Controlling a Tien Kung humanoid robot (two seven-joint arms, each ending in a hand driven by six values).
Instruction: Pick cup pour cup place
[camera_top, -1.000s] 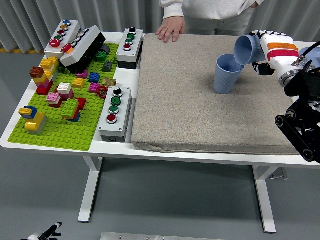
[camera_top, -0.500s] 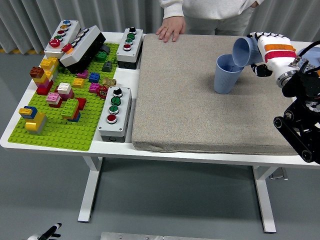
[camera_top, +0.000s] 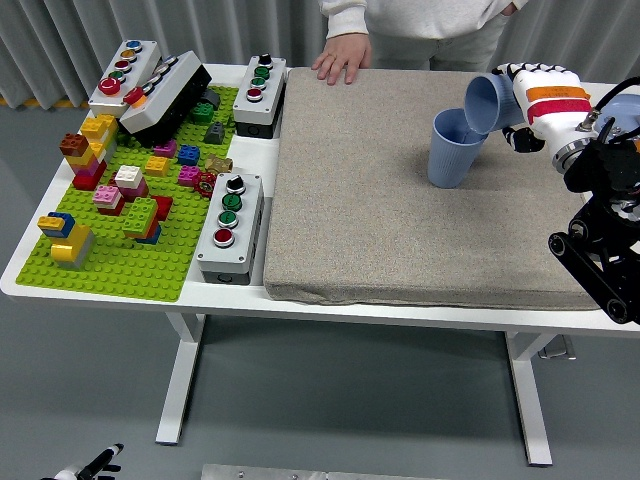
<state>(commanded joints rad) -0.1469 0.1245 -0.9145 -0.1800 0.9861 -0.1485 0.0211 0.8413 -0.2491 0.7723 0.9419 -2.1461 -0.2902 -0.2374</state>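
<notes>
A blue ribbed cup (camera_top: 454, 148) stands upright on the grey mat (camera_top: 400, 220), toward the far right. A second blue cup (camera_top: 489, 100) is tipped over it, mouth pointing down-left at the standing cup's rim. My right hand (camera_top: 530, 100), white with an orange band, is shut on the tipped cup from the right. My left arm is not seen over the table.
A person stands at the far side with one hand (camera_top: 339, 62) resting flat on the mat's far edge. A green brick plate (camera_top: 120, 270) with several bricks and grey button boxes (camera_top: 229, 226) fill the left of the table.
The held cup has barely moved and is still tipped toward the standing cup. The person's hand has not moved.
</notes>
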